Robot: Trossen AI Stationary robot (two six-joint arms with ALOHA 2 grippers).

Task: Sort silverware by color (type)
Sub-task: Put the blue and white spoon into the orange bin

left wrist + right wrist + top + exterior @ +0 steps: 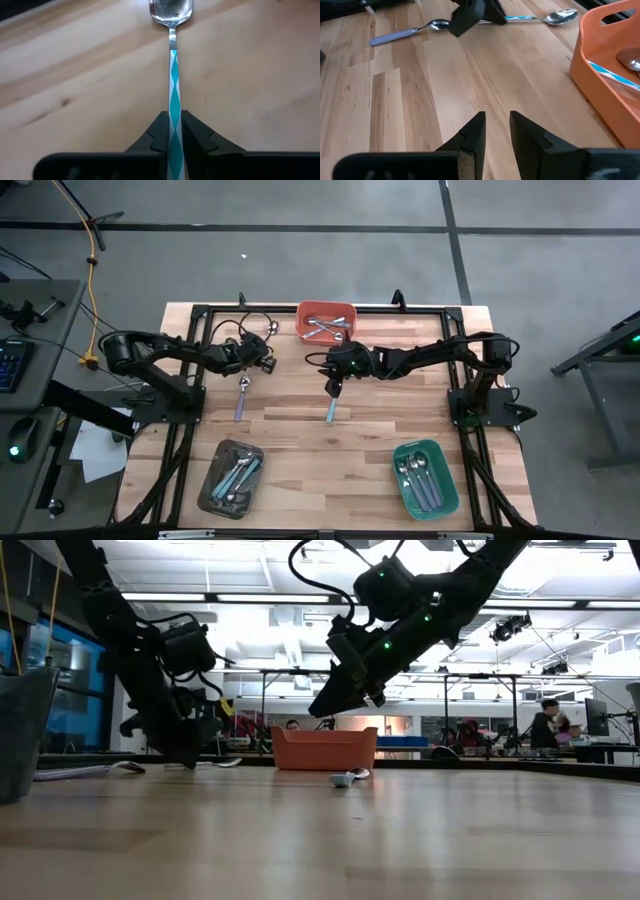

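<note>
The left gripper [174, 142] had its fingers [159, 135] closed on the handle of a teal-striped spoon [173, 75] lying on the table [300, 430], left of the orange tray [326, 308]. The right gripper [496, 131] hovered above the table centre, fingers parted and empty, with a blue-handled spoon [331, 410] just below.

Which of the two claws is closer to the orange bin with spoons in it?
The right gripper: it hangs just in front of the orange bin. The left gripper is off to the side, shut on a teal-striped spoon.
</note>
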